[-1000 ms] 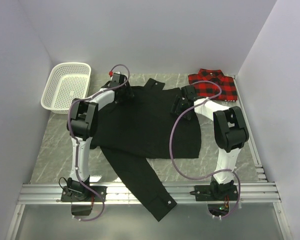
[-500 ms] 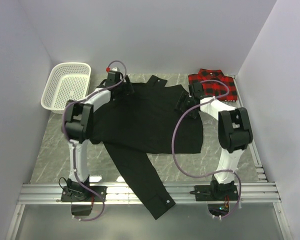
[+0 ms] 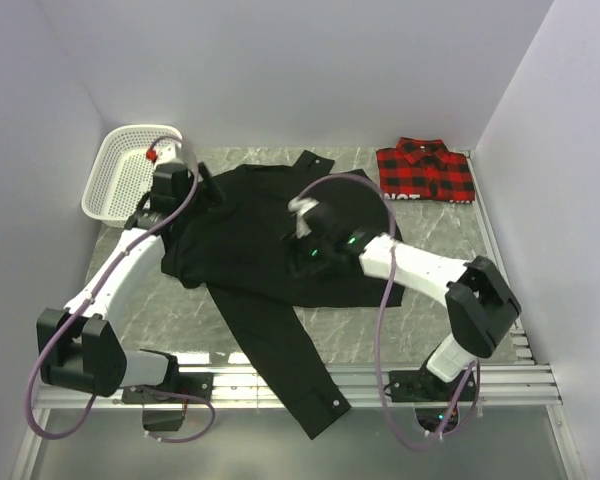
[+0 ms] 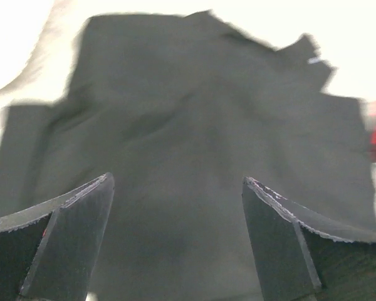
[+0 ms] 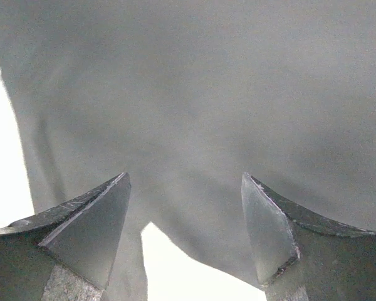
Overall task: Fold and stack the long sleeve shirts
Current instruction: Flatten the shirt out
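Both grippers just lifted off the cloth. Jaws of the left gripper (image 4: 175,182) spread wide and empty, swung off the far edge of the black shirt (image 3: 250,250) to just right of the basket (image 3: 102,190), facing back across the cloth. Jaws of the right gripper (image 5: 185,179) likewise spread and empty, carried from the hem side to above the shirt's middle, well right of the basket. Black shirt flat on the surface (image 3: 440,225) beside the basket, one sleeve trailing toward the near edge. Plaid shirt (image 3: 426,172) folded, far right of the basket. Likely reading: body laid out, loose sleeve next, stacking not yet begun.
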